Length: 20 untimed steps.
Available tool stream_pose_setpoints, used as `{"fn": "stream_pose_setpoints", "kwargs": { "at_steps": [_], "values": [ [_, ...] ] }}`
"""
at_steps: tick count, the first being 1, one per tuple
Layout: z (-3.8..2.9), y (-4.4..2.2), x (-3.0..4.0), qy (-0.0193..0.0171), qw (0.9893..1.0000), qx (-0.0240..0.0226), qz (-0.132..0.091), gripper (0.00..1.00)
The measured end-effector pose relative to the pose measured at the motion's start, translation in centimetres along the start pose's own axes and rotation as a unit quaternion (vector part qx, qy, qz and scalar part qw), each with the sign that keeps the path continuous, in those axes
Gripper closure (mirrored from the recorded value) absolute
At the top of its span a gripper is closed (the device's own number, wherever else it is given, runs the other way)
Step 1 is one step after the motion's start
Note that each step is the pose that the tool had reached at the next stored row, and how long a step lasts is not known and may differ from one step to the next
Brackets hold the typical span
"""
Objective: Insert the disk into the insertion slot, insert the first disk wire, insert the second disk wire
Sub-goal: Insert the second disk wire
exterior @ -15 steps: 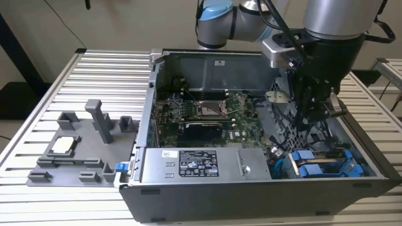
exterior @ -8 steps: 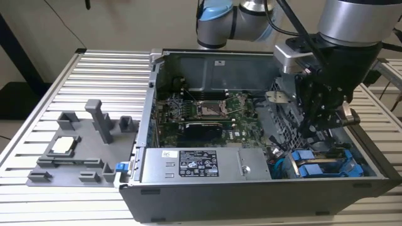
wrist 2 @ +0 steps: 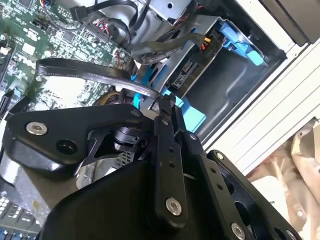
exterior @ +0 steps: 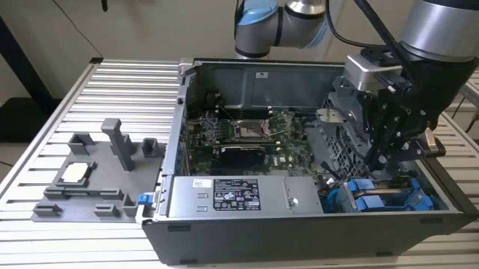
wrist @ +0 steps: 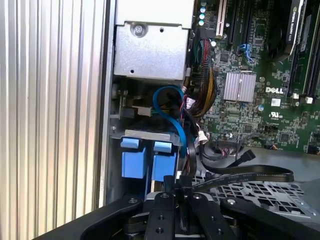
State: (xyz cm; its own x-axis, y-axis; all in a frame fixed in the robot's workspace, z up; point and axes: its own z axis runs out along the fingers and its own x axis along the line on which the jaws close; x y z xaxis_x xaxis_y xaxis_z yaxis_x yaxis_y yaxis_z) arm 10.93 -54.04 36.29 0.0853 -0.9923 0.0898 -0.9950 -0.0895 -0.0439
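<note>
Open computer case (exterior: 314, 224) lying on a ribbed aluminium bench (exterior: 112, 101), with the arm reaching down into the corner of the case nearest the exterior view's right. The hand (exterior: 383, 168) is lowered beside the grey perforated drive cage (exterior: 340, 131) and directly above the blue brackets; in both wrist views its 2 black fingers (wrist: 167, 192) are drawn close together at the tips, pinching a flat black cable (wrist: 245, 176) that arcs away from the hand over the perforated metal. In the second wrist view the same cable (wrist 2: 85, 70) curves from the fingertips (wrist 2: 162, 107) across the green motherboard (wrist 2: 55, 35). The disk (exterior: 378, 199), recognisable by its bright blue plastic bracket, sits in the insertion slot (exterior: 359, 190) at the foot of the cage, just beside the grey power supply box (exterior: 235, 196) with its white sticker. In the first wrist view 2 blue bracket tabs (wrist: 149, 162) stand side by side just beyond the fingertips, and a thin blue data cable (wrist: 172, 112) loops behind them toward the motherboard (wrist: 250, 90). Right beside the case, toward the exterior view's left, a grey fixture tray (exterior: 90, 174) rests on the bench and carries several upright grey blocks and 1 pale square part (exterior: 77, 172). The arm's blue-capped joint (exterior: 258, 22) rises behind the case.
</note>
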Motion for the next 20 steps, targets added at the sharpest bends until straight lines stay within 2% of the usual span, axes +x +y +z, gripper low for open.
{"fn": "stream_pose_setpoints", "kwargs": {
  "at_steps": [9,15,17,20],
  "values": [
    [0.17,-2.00,0.92,-0.0040,0.9997,-0.0234,-0.002,0.84],
    [0.30,-2.99,1.50,-0.0065,0.9992,-0.0389,-0.003,0.84],
    [0.38,-3.11,1.56,-0.0119,0.9992,-0.0389,-0.003,0.84],
    [0.54,-3.11,1.55,-0.0261,0.9989,-0.0376,-0.003,0.84]
  ]
}}
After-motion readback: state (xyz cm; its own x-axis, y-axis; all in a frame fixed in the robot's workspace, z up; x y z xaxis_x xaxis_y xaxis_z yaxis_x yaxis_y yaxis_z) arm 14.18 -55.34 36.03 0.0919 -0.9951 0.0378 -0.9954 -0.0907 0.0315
